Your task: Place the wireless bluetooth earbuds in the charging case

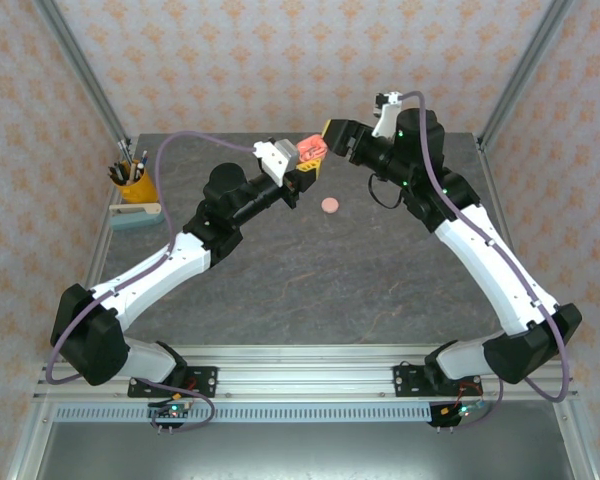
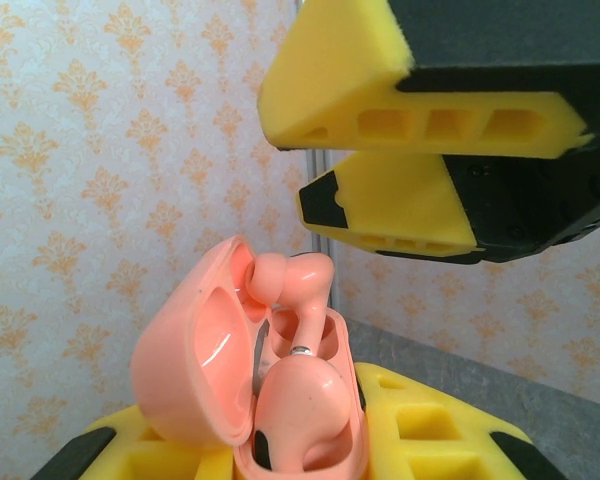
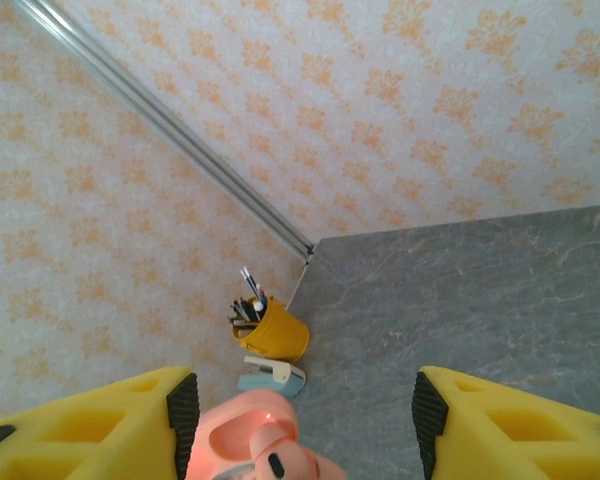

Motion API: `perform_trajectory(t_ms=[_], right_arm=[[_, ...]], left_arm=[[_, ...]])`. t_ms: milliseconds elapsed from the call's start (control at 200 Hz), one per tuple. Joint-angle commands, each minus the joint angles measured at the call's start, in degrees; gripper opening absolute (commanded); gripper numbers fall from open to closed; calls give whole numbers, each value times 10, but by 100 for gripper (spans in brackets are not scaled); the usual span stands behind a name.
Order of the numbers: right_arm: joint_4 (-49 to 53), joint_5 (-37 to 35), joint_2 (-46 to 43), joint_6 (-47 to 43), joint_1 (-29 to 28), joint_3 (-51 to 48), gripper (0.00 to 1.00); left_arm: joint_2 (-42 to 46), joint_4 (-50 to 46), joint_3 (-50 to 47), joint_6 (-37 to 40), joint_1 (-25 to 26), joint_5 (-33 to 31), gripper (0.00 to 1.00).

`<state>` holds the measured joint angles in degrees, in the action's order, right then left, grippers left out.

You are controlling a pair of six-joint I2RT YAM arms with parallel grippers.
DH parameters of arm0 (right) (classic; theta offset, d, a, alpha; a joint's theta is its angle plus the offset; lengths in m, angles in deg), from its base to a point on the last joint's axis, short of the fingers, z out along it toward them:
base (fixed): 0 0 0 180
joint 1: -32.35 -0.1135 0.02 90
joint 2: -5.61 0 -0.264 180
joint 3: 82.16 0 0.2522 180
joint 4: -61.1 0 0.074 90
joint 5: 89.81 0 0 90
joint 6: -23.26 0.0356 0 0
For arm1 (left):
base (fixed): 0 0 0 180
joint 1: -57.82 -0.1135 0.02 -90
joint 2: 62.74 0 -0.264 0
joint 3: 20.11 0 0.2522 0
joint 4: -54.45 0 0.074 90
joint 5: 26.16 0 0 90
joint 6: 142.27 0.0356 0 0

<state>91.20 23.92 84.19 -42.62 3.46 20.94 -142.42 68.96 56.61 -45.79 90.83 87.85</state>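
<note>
My left gripper [image 1: 302, 168] is raised above the table's far middle and is shut on the open pink charging case [image 2: 185, 375]. Two pale-pink earbuds show in the case in the left wrist view. The near earbud [image 2: 305, 410] sits deep in its slot. The far earbud [image 2: 298, 285] stands tilted with its stem end on the near earbud and its head against the lid. My right gripper [image 1: 332, 135] hovers open just above the case, with nothing between its fingers [image 2: 330, 90]. In the right wrist view the case [image 3: 225, 440] lies low, close to the left finger.
A small round pink disc [image 1: 330, 205] lies on the grey table [image 1: 380, 270] below the grippers. A yellow pen cup [image 1: 132, 185] and a pale-blue stapler [image 1: 135, 215] stand at the far left edge. Patterned walls close the back and sides.
</note>
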Motion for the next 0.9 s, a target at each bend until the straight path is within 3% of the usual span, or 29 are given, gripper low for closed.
perform_trajectory(t_ms=[0, 896], right_arm=[[44, 37, -4, -27, 0, 30, 58], [76, 72, 20, -50, 0, 44, 39]], left_arm=[[2, 10, 12, 7, 5, 6, 0], [-7, 6, 18, -1, 5, 19, 0]])
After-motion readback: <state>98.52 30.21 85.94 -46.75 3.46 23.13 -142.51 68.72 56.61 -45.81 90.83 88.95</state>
